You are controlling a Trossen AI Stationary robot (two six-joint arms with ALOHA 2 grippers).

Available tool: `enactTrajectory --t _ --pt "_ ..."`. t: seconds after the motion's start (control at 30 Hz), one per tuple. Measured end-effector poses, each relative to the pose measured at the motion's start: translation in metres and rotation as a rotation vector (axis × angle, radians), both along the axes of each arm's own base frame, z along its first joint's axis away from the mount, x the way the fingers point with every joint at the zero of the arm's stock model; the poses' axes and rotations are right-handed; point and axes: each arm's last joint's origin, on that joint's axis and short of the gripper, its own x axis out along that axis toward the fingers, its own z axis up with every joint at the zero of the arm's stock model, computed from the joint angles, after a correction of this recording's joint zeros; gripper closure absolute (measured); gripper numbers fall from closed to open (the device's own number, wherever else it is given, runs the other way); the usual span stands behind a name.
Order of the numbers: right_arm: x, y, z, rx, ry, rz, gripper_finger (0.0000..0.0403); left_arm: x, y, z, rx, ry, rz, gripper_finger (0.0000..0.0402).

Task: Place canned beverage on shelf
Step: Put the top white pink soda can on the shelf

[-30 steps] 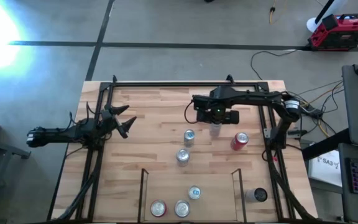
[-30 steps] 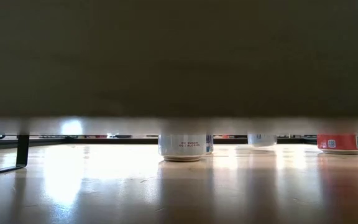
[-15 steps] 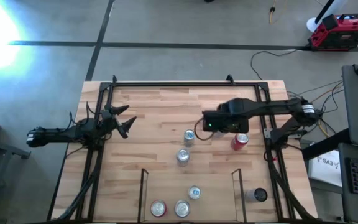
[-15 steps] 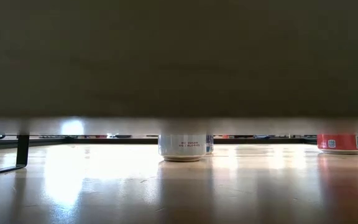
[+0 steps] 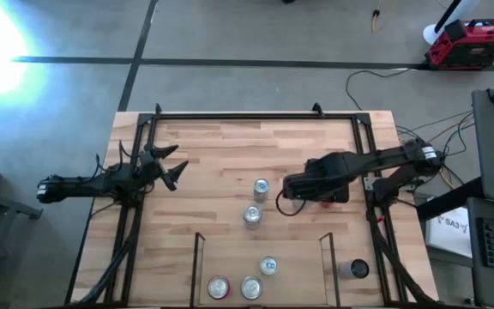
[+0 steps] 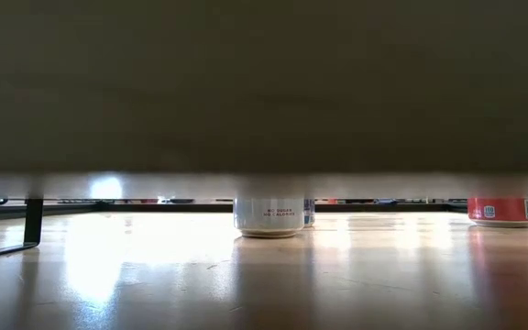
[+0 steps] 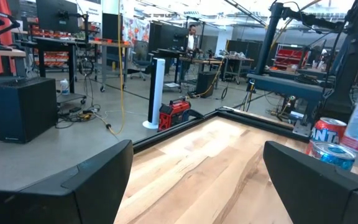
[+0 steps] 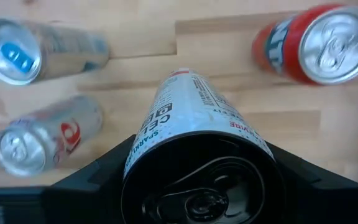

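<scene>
My right gripper (image 5: 297,185) is over the table's middle right, shut on a white can with a dark top (image 8: 194,112). In the high view the gripper hides the can. Two silver cans (image 5: 261,187) (image 5: 252,215) stand just left of it, and a red can (image 5: 334,194) stands just right of it, partly under the arm. The shelf (image 5: 292,273) is at the near edge between two thin black rails, with three cans (image 5: 268,266) standing on its wood floor. My left gripper (image 5: 171,172) is open and empty at the table's left side. My right gripper pinches the white can's side wall just under its top rim (image 8: 143,142) between its two fingers (image 8: 98,177). The fingers come from above and point down. The can hangs upright below them, clear of the table.
A large black metal frame (image 5: 256,115) runs around the tabletop. A dark can (image 5: 358,269) stands outside the shelf's right rail. In the low view a white can's base (image 6: 269,217) and the red can's base (image 6: 502,211) rest on the wood.
My right gripper has lifted the white can clear of the table and carried it toward the near edge, level with the red can. The can's base has gone out of the low view. The can stays upright.
</scene>
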Motion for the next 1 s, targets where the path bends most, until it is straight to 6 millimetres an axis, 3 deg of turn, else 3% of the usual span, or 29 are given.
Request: enactTrajectory --t 0.33,0.63,0.77,1.0 --pt "0.004 0.033 0.006 0.122 -0.005 0.046 0.0158 0.000 0.000 0.000 0.000 0.000 0.000 0.0056" --pt "0.025 0.077 0.014 0.088 0.079 0.022 0.0158 0.000 0.000 0.000 0.000 0.000 0.000 0.0056" --pt "0.039 0.094 0.018 0.100 0.020 0.039 0.0158 0.000 0.000 0.000 0.000 0.000 0.000 0.0056" --pt "0.040 0.120 0.009 0.149 0.078 -0.016 0.0157 0.000 0.000 0.000 0.000 0.000 0.000 0.0056"
